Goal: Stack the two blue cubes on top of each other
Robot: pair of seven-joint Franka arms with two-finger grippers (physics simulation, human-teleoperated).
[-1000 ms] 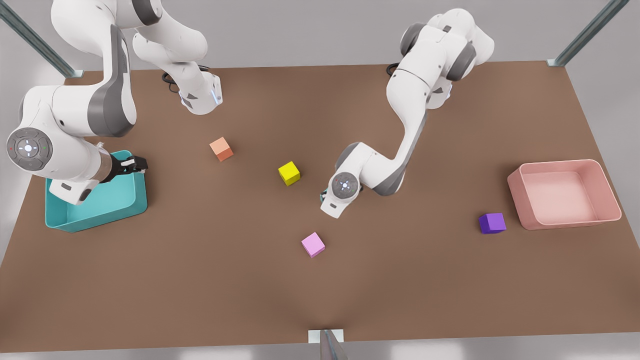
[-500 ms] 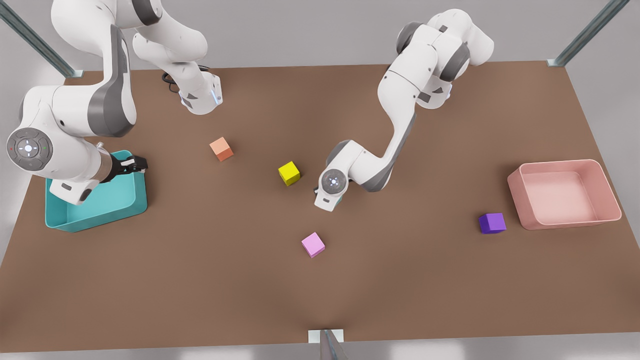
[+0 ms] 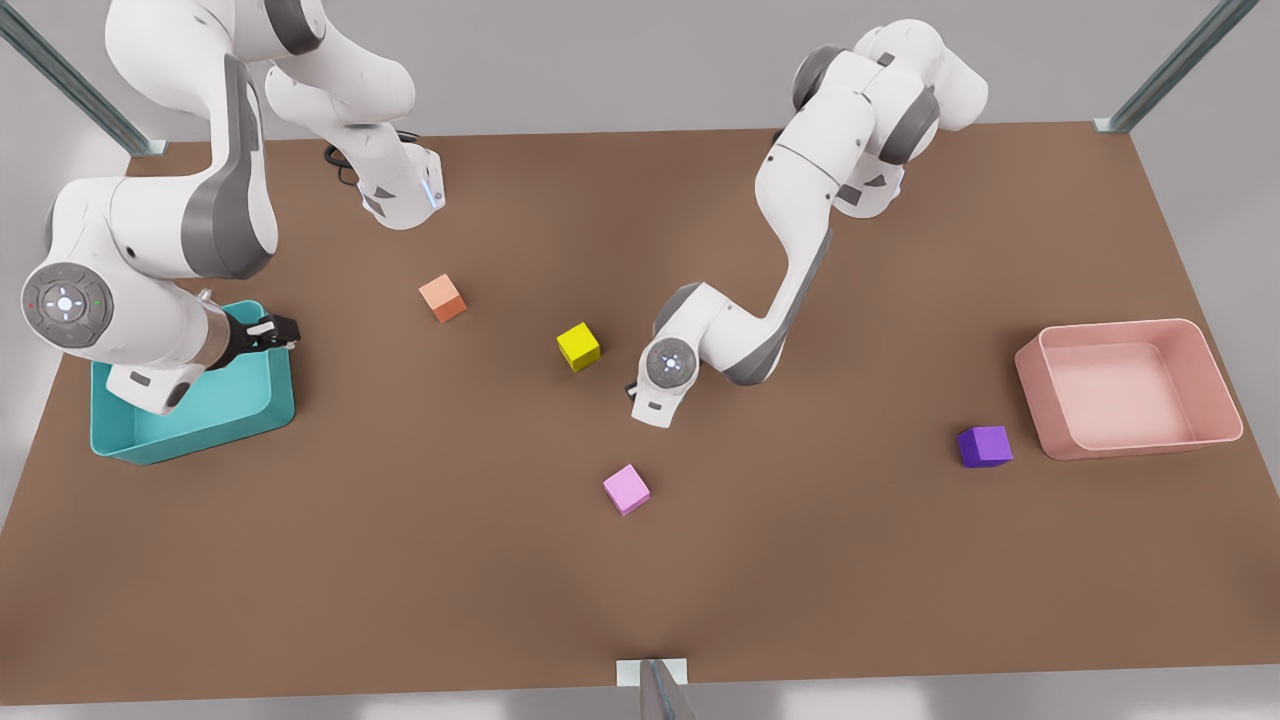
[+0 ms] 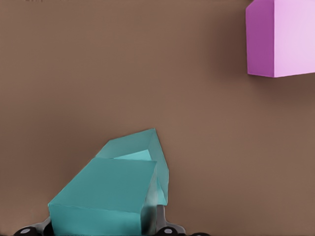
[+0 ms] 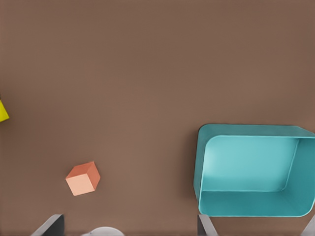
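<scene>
Near the middle of the table (image 3: 800,560), between the yellow cube (image 3: 578,346) and the pink cube (image 3: 626,489), we find the left arm bent low. Its wrist view shows the left gripper (image 4: 98,230) with its fingers closed narrowly on one blue cube (image 4: 103,196). The second blue cube (image 4: 142,147) lies just beyond and beneath it on the table. The two overlap in that view at differing angles; we cannot tell whether they touch.

We judge the step in hand to be the placing of the held cube on the resting one. To do it well, we would turn the wrist until the edges of both cubes run parallel. We would then centre the held cube over the lower one, lower it straight until the faces meet flat, and only then open the fingers. A release made off-centre or tilted may tip the stack or push the lower cube aside.

The right gripper (image 3: 272,330) waits over the rim of the teal bin (image 3: 285,400) at the front view's left, fingers spread wide and empty
</scene>
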